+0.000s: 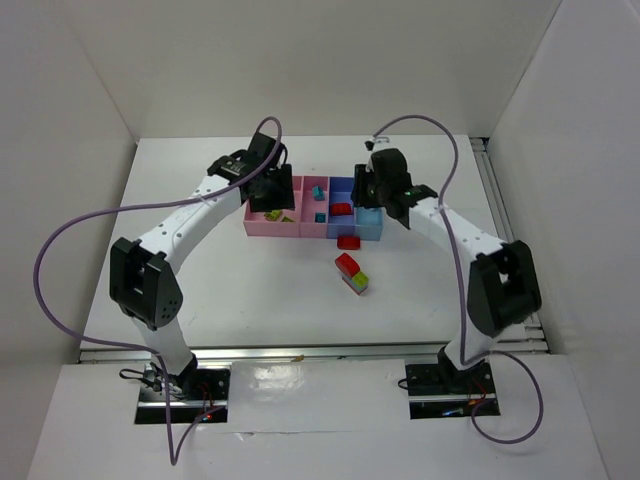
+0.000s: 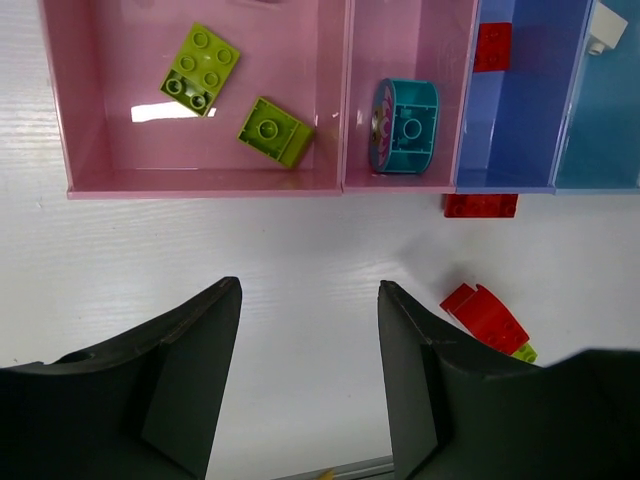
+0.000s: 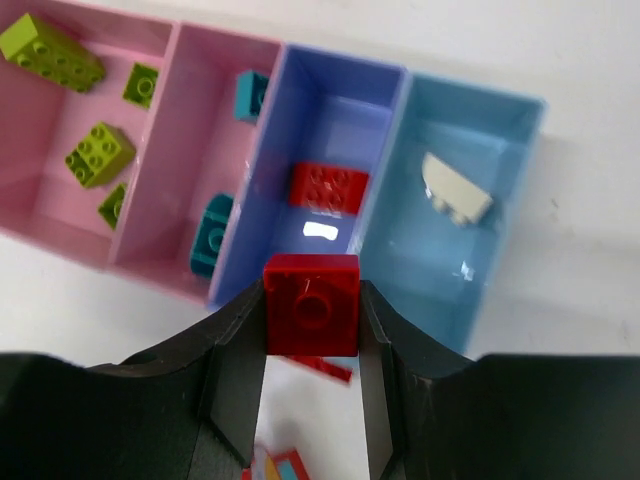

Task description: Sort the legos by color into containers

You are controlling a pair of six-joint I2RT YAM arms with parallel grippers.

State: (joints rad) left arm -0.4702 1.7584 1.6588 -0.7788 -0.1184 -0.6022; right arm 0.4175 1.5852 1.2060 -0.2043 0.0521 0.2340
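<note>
The row of bins [image 1: 262,227] stands mid-table: wide pink [image 3: 45,215], narrow pink [image 3: 190,60], periwinkle blue [image 3: 265,205], light blue [image 3: 520,150]. My right gripper [image 3: 311,305] is shut on a red brick [image 3: 311,300], held above the front wall of the periwinkle bin. That bin holds a red brick [image 3: 329,187]. Lime green bricks [image 3: 98,154] lie in the wide pink bin, cyan bricks [image 2: 403,126] in the narrow pink one. My left gripper [image 2: 310,300] is open and empty above the table in front of the pink bins.
A white piece [image 3: 456,190] lies in the light blue bin. On the table in front of the bins lie a red brick [image 1: 349,242] and a joined red and lime green cluster [image 1: 352,272]. White walls surround the table.
</note>
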